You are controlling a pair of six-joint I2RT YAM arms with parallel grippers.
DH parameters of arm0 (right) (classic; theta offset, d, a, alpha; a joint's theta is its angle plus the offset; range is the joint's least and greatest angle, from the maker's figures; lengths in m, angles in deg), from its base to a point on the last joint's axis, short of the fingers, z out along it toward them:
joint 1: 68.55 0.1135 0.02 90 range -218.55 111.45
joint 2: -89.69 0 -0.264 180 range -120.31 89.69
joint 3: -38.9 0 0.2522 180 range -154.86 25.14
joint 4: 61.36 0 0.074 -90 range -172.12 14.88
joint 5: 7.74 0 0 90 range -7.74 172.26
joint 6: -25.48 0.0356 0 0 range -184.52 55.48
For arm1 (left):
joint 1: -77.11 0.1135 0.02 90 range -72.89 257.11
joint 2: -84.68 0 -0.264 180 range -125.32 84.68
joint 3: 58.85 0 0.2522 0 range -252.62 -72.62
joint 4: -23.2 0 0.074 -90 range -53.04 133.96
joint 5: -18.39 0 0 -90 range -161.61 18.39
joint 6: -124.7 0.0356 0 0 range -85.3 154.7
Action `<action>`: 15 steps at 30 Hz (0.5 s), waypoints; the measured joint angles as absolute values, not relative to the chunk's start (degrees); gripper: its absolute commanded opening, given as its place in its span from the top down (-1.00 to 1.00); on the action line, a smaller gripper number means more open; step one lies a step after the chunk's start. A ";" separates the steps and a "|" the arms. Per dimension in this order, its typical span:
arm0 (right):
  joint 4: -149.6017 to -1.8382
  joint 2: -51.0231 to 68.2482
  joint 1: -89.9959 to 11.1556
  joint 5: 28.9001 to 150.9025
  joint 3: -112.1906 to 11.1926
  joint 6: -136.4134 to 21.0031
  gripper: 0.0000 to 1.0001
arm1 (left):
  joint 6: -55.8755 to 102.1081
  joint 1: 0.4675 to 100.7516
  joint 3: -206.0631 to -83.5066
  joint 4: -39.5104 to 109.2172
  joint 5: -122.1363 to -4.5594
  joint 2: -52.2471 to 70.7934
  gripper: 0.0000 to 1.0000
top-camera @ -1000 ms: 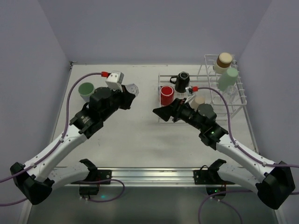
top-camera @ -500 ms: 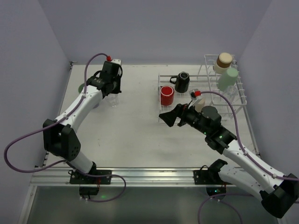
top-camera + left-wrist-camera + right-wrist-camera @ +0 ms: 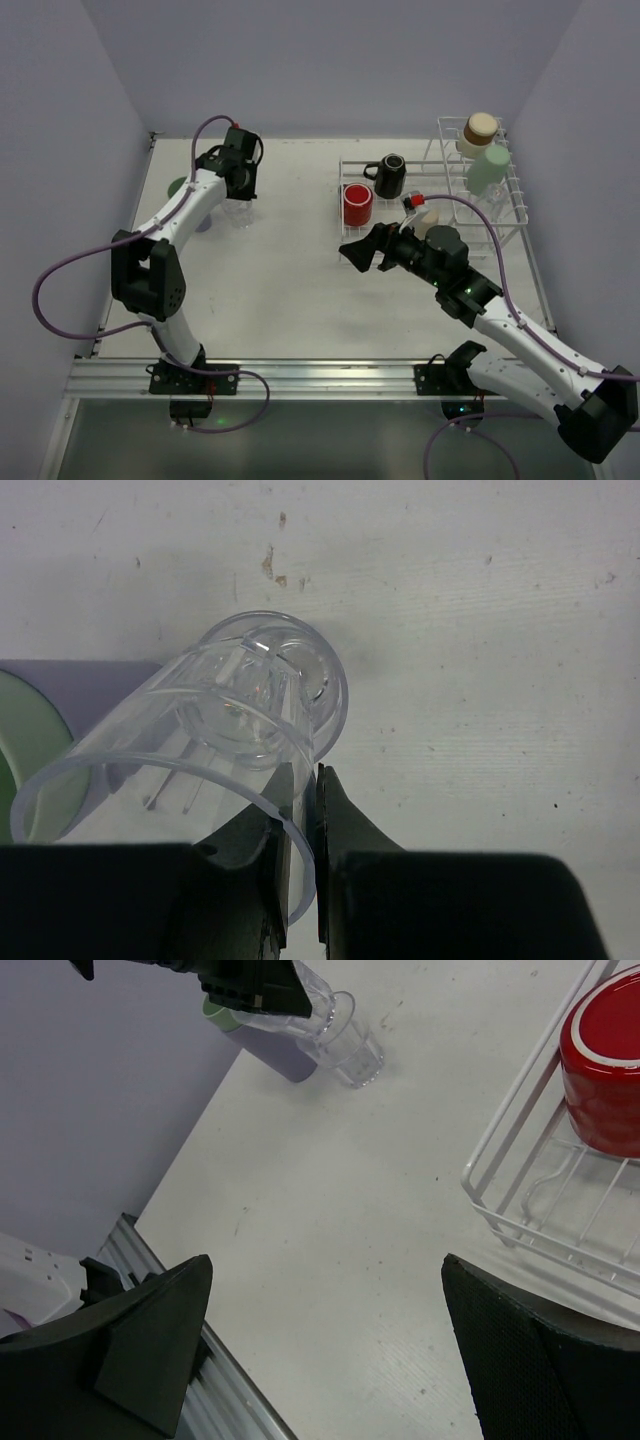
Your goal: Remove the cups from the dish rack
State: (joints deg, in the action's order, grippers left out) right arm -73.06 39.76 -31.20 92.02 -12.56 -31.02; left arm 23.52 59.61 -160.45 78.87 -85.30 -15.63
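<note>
Action on the left side first: the left gripper is pinched onto the rim of the clear glass, one finger inside the wall and one outside, with barely a sliver of plastic between them. The glass sits low at the table, out at the far-left part of it, well apart from the dish rack. From the wrist view it leans away from the fingers, and whether its base is fully planted is hard to call. Tucked right beside it is the lavender tumbler, green inside showing; touching or not, I can't tell. Over to the right gripper: fingers spread wide, nothing between them, hanging over bare table just off the near-left corner of the rack's low basket. In that basket stands the red mug, mouth down, and behind it the black mug, handle pointing left. Up in the taller slotted section, the tan-brown cup lies tilted at the far end, and the pale green cup is slotted in just nearer than it.
</note>
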 measured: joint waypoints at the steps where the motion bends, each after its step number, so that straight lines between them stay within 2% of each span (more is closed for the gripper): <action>1: -73.06 39.76 -31.20 91.98 -12.56 -31.09 -0.98 | 23.60 59.79 -160.62 79.24 -85.11 -16.29 1.00; 5: -73.06 39.43 -31.20 91.01 -12.56 -31.18 -0.98 | 23.91 60.22 -161.34 79.92 -84.01 -18.72 1.00; 6: -73.17 39.35 -31.20 90.69 -12.56 -31.20 -0.98 | 23.93 60.25 -161.39 79.94 -83.79 -19.20 0.93; 7: -73.21 39.26 -31.20 90.40 -12.56 -31.20 -0.98 | 23.98 60.25 -161.43 79.94 -83.66 -19.61 0.82; 8: -73.21 39.11 -31.20 90.12 -12.56 -31.22 -0.98 | 24.00 60.25 -161.45 79.94 -83.55 -19.92 0.61; 15: -74.46 37.47 -31.20 87.12 -12.56 -31.81 -0.98 | 24.94 60.29 -161.56 79.98 -84.01 -20.42 -0.07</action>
State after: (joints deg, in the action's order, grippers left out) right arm -74.46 37.47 -31.20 87.12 -12.56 -31.81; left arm 24.94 60.29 -161.56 79.98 -84.01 -20.42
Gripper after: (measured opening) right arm 0.990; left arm 0.455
